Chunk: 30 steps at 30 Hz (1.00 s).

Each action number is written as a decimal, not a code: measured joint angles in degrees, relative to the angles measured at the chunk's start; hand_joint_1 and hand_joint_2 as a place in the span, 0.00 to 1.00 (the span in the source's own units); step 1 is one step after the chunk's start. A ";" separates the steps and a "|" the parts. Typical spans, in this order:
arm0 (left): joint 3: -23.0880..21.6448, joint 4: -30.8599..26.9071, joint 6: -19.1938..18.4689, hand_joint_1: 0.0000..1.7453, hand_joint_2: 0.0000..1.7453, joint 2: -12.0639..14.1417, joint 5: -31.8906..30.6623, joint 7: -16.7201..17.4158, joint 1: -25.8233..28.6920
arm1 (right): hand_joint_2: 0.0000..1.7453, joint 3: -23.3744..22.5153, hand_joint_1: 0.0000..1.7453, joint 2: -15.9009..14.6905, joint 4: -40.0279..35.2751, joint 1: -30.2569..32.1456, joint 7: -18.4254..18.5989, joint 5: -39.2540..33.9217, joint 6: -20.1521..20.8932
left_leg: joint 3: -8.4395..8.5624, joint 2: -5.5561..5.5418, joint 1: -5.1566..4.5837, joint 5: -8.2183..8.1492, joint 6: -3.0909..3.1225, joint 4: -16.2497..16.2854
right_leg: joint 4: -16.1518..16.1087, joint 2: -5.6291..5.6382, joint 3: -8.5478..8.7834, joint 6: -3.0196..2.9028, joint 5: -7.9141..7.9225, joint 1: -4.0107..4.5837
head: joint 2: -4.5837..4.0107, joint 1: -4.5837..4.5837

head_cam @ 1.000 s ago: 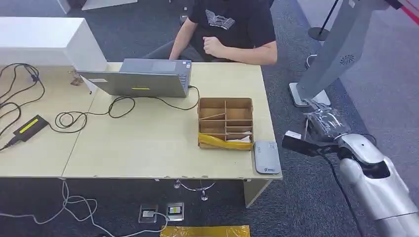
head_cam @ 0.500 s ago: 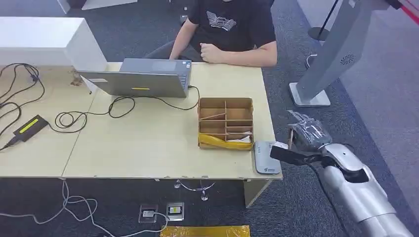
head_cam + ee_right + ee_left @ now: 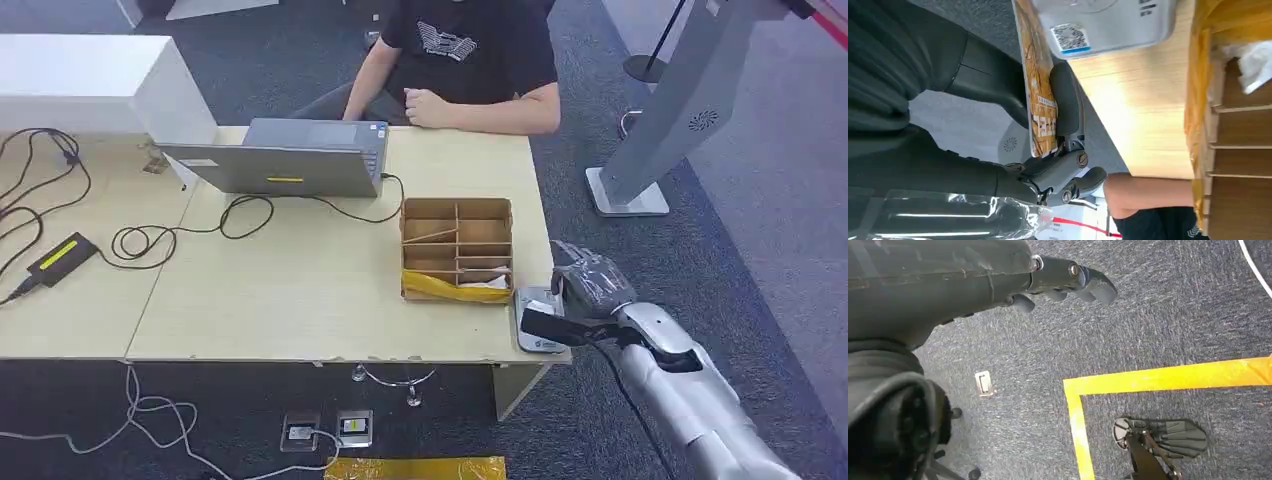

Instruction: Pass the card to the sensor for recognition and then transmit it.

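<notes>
Right hand (image 3: 588,285) lowered at the table's right front corner, fingers pinching the card (image 3: 1039,90) against the thumb, the card's edge turned toward the camera in the right wrist view. Wrapped in clear plastic film over the back of the hand. Left hand (image 3: 1068,282) hanging over grey carpet (image 3: 1168,305) with a yellow taped line (image 3: 1168,380), fingers held open and nearly straight, holding nothing.

On the table (image 3: 300,290): a wooden compartment box (image 3: 457,250), divided by thin slats into several cells. In the front cells, a crumpled white scrap (image 3: 488,283) and a band of yellow tape or film (image 3: 440,288) across the front wall; a thin stick-like piece lying slantwise in an upper left cell. Contents of the other cells too small to tell.

Card thin and flat, orange-yellow with a patterned face and a white block of print near the held end; lettering too blurred to read. Held upright on edge, gripped at one end between thumb and fingers, the free end reaching to the sensor (image 3: 540,318). Sensor a flat grey pad with rounded corners and a small label with a code square, lying just beside the box at the table's edge. Card just above or at the sensor's near rim; actual contact not clear.

Beyond, a grey laptop (image 3: 285,160), black cables (image 3: 190,235), and a seated person (image 3: 465,60) in a black shirt at the table's far side.
</notes>
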 joint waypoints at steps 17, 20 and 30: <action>-0.02 0.00 0.00 0.00 0.00 0.00 1.05 0.00 0.02 | 1.00 1.27 1.00 3.71 6.90 -2.80 -2.03 -0.02 -3.10 | 0.02 0.03 0.00 0.00 0.00 0.01 | 0.00 0.00 0.01 0.00 0.00 -0.01 | 0.00 0.00; -0.02 0.00 0.00 0.00 0.00 0.00 1.44 0.00 0.04 | 1.00 1.27 1.00 3.52 7.36 -4.02 -1.99 -0.28 -3.24 | 0.02 0.03 -0.01 0.01 0.00 0.01 | 0.00 0.00 0.01 -0.01 0.01 -0.02 | 0.00 -0.02; -0.02 0.00 -0.09 0.00 0.00 0.02 2.03 0.59 0.07 | 1.00 -0.07 1.00 0.35 5.16 -13.30 0.04 1.75 1.64 | 0.01 0.02 -0.02 0.02 0.01 0.02 | 0.00 0.01 0.00 -0.02 0.02 -0.02 | 0.00 0.00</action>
